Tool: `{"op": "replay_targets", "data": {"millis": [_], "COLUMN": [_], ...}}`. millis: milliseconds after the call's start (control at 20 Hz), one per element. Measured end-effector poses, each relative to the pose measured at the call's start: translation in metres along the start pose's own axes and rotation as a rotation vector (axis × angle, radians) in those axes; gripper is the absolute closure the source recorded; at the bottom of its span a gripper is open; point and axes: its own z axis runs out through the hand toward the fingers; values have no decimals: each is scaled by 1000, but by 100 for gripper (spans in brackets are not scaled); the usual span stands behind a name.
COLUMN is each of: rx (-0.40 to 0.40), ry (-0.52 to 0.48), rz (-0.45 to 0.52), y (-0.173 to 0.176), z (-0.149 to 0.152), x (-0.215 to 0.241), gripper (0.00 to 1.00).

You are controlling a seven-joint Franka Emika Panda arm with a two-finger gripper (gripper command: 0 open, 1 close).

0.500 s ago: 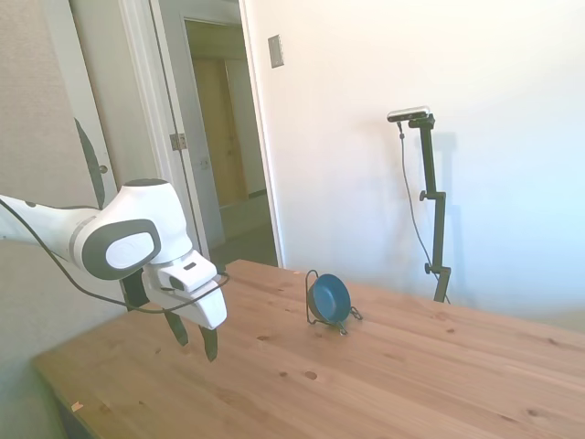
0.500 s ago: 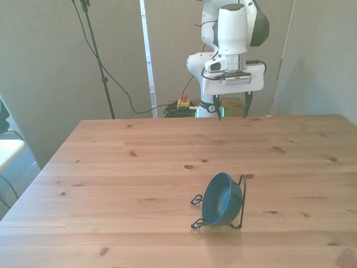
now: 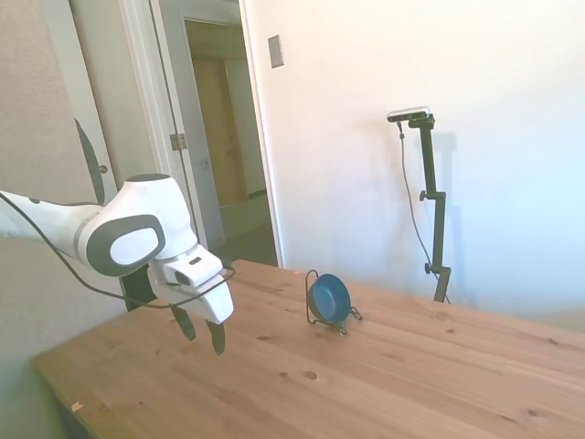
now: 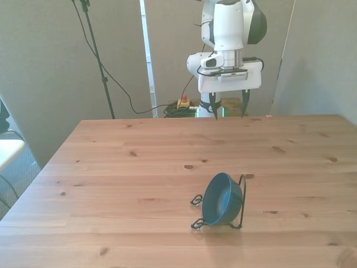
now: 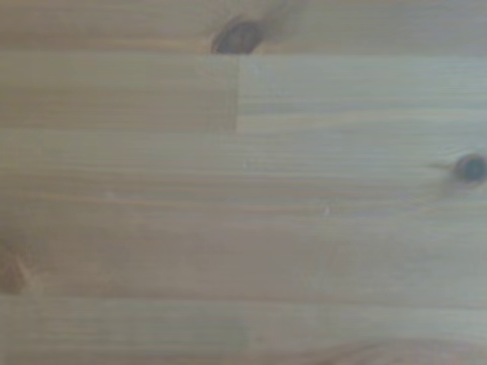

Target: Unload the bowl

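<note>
Standing tilted in wire rack (image 4: 241, 202): glossy teal bowl (image 4: 221, 199).

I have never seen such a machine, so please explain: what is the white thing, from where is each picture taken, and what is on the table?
The white thing is a robot arm ending in a two-finger gripper, open and holding nothing. One picture is taken from the side of the wooden table, one from across it facing the robot, and the blurred one from a camera on the wrist, showing only bare table boards. On the table a small dark blue bowl stands tilted on its edge in a thin wire rack. The gripper hangs above the table's far edge, well apart from the bowl.
</note>
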Motion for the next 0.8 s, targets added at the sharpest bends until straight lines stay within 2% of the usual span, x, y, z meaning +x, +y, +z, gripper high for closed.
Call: {"op": "replay_targets", "data": {"millis": [600,800], "rx": [38,28], "ry": [52,32], "rz": [105,65], "y": [-41,-61], "z": [-3,4], "x": [121,150], "gripper": [0,0]}}
